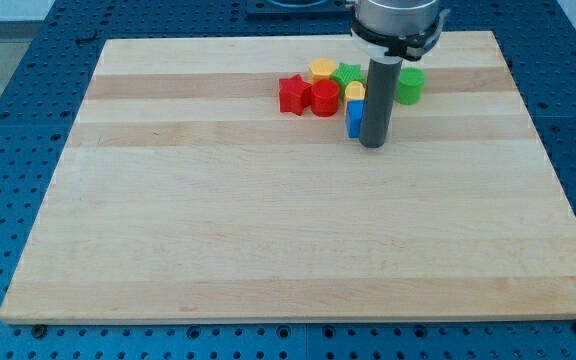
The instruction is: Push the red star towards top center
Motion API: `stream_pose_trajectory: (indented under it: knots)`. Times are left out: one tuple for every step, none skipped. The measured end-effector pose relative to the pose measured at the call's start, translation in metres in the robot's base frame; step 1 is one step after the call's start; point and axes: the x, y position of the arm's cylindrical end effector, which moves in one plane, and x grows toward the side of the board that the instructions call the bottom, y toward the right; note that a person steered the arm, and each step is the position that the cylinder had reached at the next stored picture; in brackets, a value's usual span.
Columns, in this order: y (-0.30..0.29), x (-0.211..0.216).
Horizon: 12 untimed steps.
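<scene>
The red star [292, 94] lies near the top centre of the wooden board [268, 220], at the left end of a cluster of blocks. A red round block [325, 98] touches its right side. My tip [372, 144] is down on the board at the right part of the cluster, right beside a blue block [353, 117] and well to the right of the red star. The rod hides part of the blocks behind it.
A yellow block [322, 69] and a green star [347, 74] sit above the red blocks. A small yellow block [355, 91] sits above the blue one. A green round block [410, 85] lies to the right of the rod.
</scene>
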Motion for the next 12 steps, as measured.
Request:
stream_pose_trajectory:
  knots:
    - [-0.001,0.000]
    - [-0.014,0.006]
    - [-0.032,0.017]
    - [-0.055,0.021]
    - [-0.076,0.020]
    - [-0.093,0.018]
    - [-0.101,0.005]
    - [-0.101,-0.009]
    - [-0.101,-0.021]
    - [-0.101,-0.031]
    - [-0.101,-0.034]
    - [-0.101,-0.034]
